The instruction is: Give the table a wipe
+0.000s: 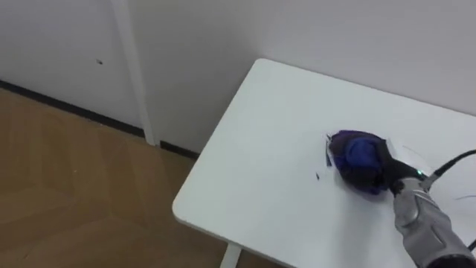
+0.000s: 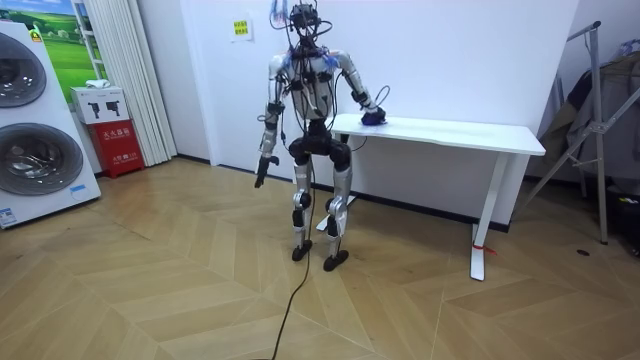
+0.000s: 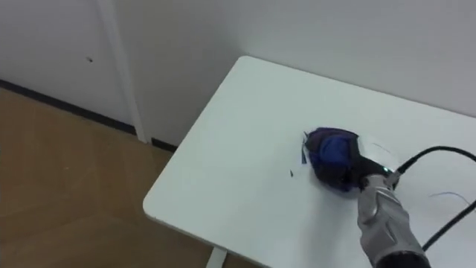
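Nearest me was my right hand (image 1: 378,179), reaching in over the table from its near side and clenched round the blue cloth (image 1: 357,152). The cloth sat bunched into a lump on the white table (image 1: 260,126), a little way in from the end on my left. I held it balled rather than spread, I think, because a wad lets the hand bear down hard on one spot. The spot that mattered was plain: a few small dark marks (image 1: 317,176) lay on the table top just beside the cloth, on the side toward that left end. The cloth touched the table, but whether it covered more marks I could not tell. By my reckoning the wiping was under way but unfinished, since those marks showed. I stood by the table's left end, close enough for this arm to reach across the top. My left hand (image 2: 260,178) hung at my side, away from the table and above the wooden floor (image 2: 150,290), idle, I judge, because one hand was enough for the rubbing.
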`<state>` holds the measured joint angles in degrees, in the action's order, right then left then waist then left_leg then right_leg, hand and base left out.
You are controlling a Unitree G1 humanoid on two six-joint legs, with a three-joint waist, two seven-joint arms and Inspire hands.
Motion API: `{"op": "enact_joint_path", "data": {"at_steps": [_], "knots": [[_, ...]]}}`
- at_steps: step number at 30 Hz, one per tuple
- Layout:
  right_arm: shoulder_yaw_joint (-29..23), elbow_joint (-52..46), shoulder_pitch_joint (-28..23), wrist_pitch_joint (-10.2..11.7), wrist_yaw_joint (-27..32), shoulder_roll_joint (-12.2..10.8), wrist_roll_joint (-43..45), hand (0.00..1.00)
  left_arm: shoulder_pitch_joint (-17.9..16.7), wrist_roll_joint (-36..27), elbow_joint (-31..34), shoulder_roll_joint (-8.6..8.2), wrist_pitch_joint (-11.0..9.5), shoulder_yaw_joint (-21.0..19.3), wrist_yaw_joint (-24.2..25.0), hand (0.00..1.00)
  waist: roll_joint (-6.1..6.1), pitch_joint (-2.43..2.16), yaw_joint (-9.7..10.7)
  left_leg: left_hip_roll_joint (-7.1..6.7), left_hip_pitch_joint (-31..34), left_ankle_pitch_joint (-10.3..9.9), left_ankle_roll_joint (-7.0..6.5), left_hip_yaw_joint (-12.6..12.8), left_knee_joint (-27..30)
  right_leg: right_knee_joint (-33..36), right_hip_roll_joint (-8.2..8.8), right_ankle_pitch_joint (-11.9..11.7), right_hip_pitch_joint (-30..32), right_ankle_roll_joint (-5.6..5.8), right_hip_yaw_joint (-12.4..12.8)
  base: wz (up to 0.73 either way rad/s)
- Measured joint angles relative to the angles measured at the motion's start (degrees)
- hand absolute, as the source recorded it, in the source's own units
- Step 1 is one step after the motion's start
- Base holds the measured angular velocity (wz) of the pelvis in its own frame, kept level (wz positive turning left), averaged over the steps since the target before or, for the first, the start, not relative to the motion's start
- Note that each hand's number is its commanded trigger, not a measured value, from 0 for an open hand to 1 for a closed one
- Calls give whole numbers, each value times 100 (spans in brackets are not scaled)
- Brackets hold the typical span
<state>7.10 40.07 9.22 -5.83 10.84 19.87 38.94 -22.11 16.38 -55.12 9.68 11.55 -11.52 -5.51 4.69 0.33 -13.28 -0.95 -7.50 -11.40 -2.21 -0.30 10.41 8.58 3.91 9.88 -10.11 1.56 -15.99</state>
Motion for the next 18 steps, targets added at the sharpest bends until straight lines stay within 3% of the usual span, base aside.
{"op": "enact_joint_path", "data": {"at_steps": [2, 4, 8, 11, 13, 17, 18], "knots": [[-105, 46, -187, 231, 183, 0, -112, 100, -3, -5, -2, -2, -21, -12, 0, 0, 9, -9, 85, -3, -32, -7, -1, -42, -3, 10, 0, -1, -54, 1, 4, 24], [-364, 280, -425, 542, 451, -11, -413, 100, 49, 10, -1, -1, -160, -83, -12, 0, -40, -48, 169, -13, -134, -19, -19, -78, -95, 0, 10, -1, -167, 2, 6, 20], [-986, 729, -673, 923, 787, -14, -749, 100, 47, 83, -20, 15, -221, -324, -46, 0, -103, -97, 357, -32, -218, -49, -63, -64, -121, 5, 28, -3, -239, 5, 6, 2], [-1761, 1185, -798, 1001, 930, 5, -951, 100, 10, 147, -39, 23, -221, -654, -47, 0, -109, -144, 551, -54, -282, -69, -97, -61, -114, 13, 56, -4, -294, 10, 8, 0], [-2061, 1367, -1087, 1004, 1069, 184, -1079, 100, -30, 201, -54, 23, -201, -776, -54, 0, -105, -195, 617, -69, -333, -109, -131, 2, -107, 50, 88, 15, -314, 53, -2, -13], [-2366, 1414, -1515, 993, 1231, 270, -1213, 100, 0, 242, -54, 36, -214, -819, -59, 0, -126, -196, 704, -30, -368, -255, -182, 103, 80, 394, 193, 79, -251, 156, -197, -17], [-2384, 1414, -1547, 954, 1279, 257, -1221, 100, -1, 231, -56, 37, -214, -797, -65, 0, -164, -197, 686, 23, -343, -370, -198, 211, 231, 616, 221, 134, -170, 230, -245, -36]]}}
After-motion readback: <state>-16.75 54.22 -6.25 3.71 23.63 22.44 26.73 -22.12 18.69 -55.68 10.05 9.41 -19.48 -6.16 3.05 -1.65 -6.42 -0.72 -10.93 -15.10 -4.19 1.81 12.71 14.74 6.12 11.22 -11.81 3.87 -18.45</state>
